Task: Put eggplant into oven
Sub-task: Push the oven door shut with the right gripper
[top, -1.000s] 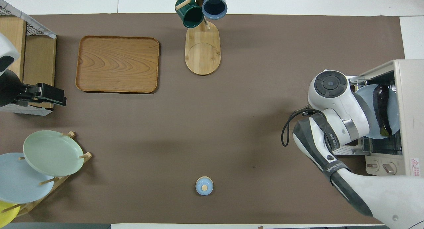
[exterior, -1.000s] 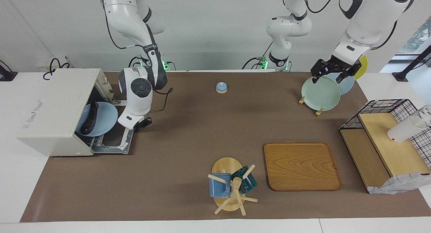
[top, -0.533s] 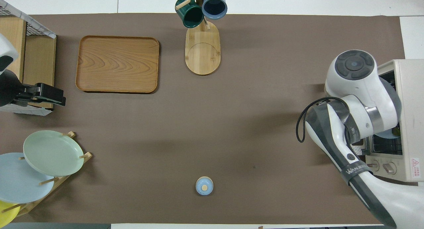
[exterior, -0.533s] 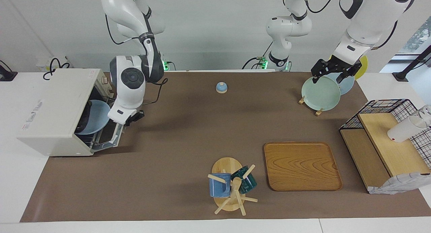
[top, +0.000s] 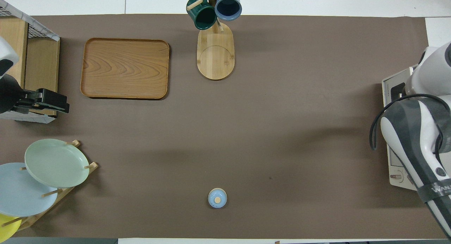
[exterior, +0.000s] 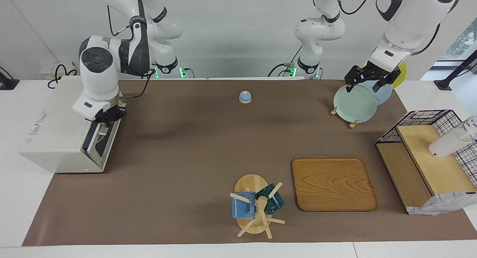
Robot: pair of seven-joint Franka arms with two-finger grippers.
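Standing shut on the desk (exterior: 193,146), boxy off-white toaster oven (exterior: 59,127), eggplant hidden so its pointing untold, right hand (exterior: 102,118) at door top, grip unclear, left hand (exterior: 367,79) parted over pale green plate (exterior: 354,103)

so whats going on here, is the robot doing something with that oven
The right gripper is at the top edge of the oven door, at the right arm's end of the table, and the door stands nearly upright against the oven's front. The eggplant cannot be seen, and through the dark glass I cannot tell what is inside. The left gripper waits over the green plate in the plate rack.
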